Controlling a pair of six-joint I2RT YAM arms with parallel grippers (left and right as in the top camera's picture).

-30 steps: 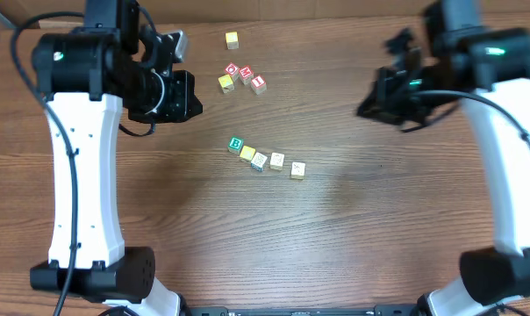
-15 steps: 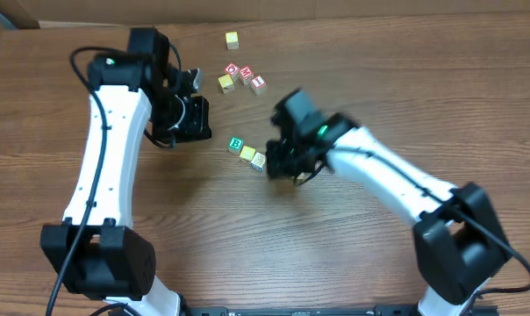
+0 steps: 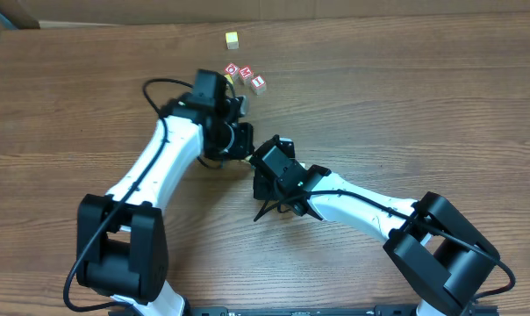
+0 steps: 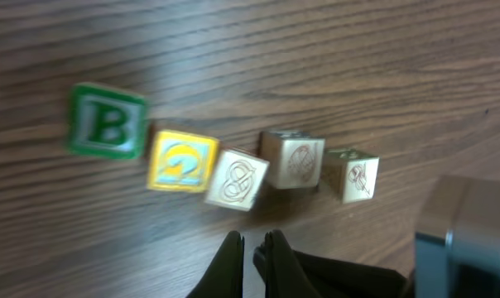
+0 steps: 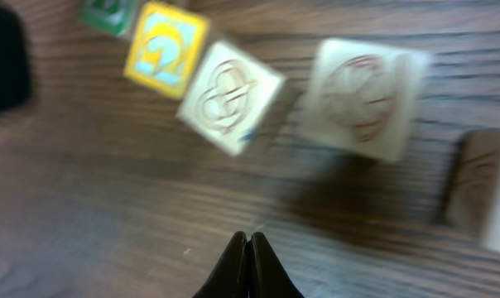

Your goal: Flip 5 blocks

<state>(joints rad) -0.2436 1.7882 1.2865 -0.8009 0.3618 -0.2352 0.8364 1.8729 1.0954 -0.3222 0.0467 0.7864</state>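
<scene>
Five blocks lie in a row on the wood table. In the left wrist view they are a green B block (image 4: pixel 108 121), a yellow block (image 4: pixel 182 161) and three cream blocks (image 4: pixel 236 179) (image 4: pixel 292 160) (image 4: pixel 353 175). My left gripper (image 4: pixel 252 244) is shut and empty, well above the row of blocks. The right wrist view shows the yellow block (image 5: pixel 165 48) and cream blocks (image 5: pixel 229 95) (image 5: pixel 366 95) (image 5: pixel 482 190). My right gripper (image 5: pixel 248 240) is shut and empty, a little in front of them. Overhead, both arms cover the row.
Three red-and-white letter cubes (image 3: pixel 246 74) sit in a cluster behind the left arm (image 3: pixel 221 132). A lone yellow cube (image 3: pixel 232 39) lies farther back. The right arm (image 3: pixel 278 171) crosses close to the left wrist, and its grey housing (image 4: pixel 469 240) shows at the left wrist view's right edge.
Both arms have swung in over the row of blocks, the left from the far left and the right from the far right. The row is now hidden overhead.
</scene>
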